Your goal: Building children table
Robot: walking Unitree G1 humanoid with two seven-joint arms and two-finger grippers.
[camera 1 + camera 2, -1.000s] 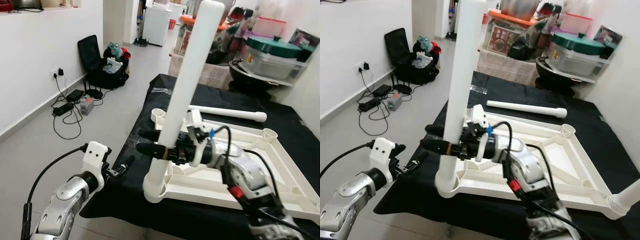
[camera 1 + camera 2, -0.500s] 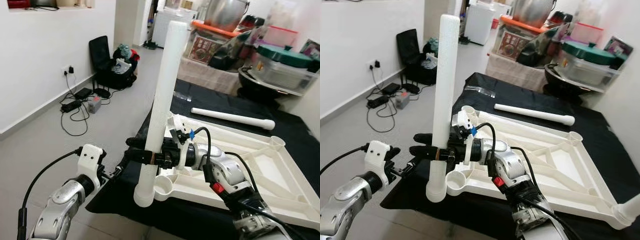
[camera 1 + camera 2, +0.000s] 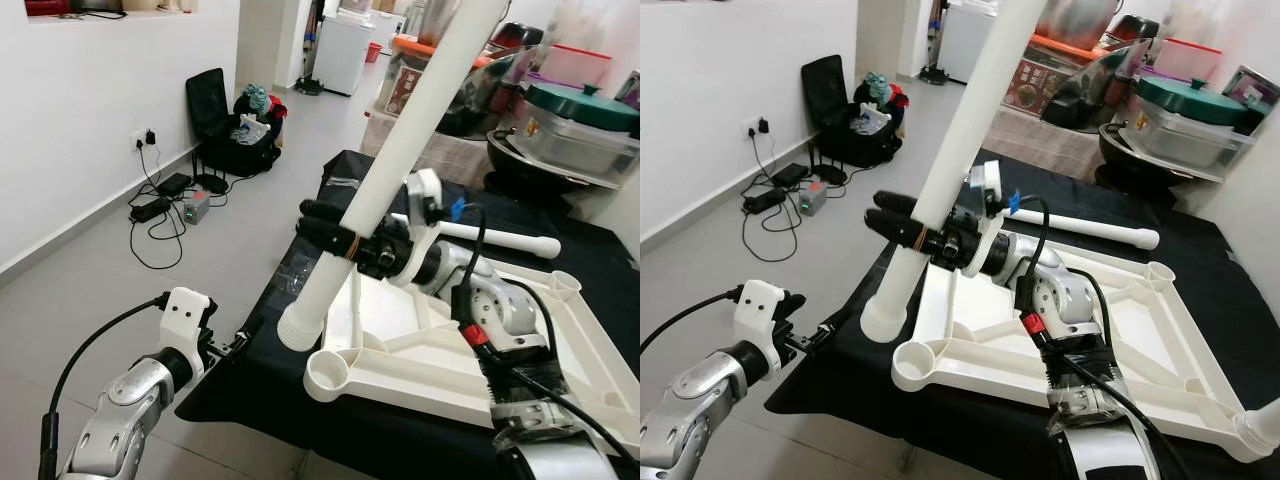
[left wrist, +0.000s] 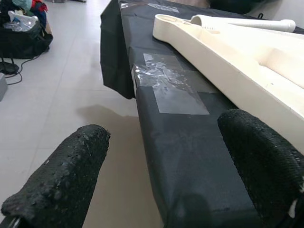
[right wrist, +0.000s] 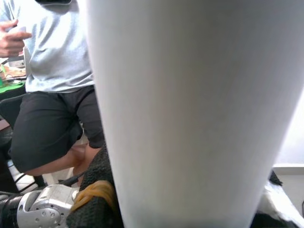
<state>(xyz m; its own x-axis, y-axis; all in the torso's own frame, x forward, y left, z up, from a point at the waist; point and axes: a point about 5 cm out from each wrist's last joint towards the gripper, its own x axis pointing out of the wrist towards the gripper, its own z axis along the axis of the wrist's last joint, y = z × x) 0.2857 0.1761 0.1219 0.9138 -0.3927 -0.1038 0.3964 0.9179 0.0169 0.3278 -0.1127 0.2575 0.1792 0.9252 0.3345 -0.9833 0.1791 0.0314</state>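
Your right gripper is clamped on the white table leg, its black fingers pinching the tube a little above the flared lower end. The leg is tilted, top leaning away toward the shelves, and its flared foot hangs in the air just above and to the left of the nearest corner socket; foot and socket are apart, not mated. In the right wrist view the leg sits close to the lens, with a person in a grey shirt and dark shorts seated behind it.

The upturned white tabletop lies underside up on the black-covered table. A second white leg lies flat on the cloth beyond the tabletop's far edge.

Your left gripper is spread wide, holding nothing, low beside the table's near left edge; between its fingers you see the cloth, patches of clear tape and the tabletop's side rail.

On the floor to the left: a black bag of clothes and cables with adapters by the wall. Lidded containers stand behind the table.
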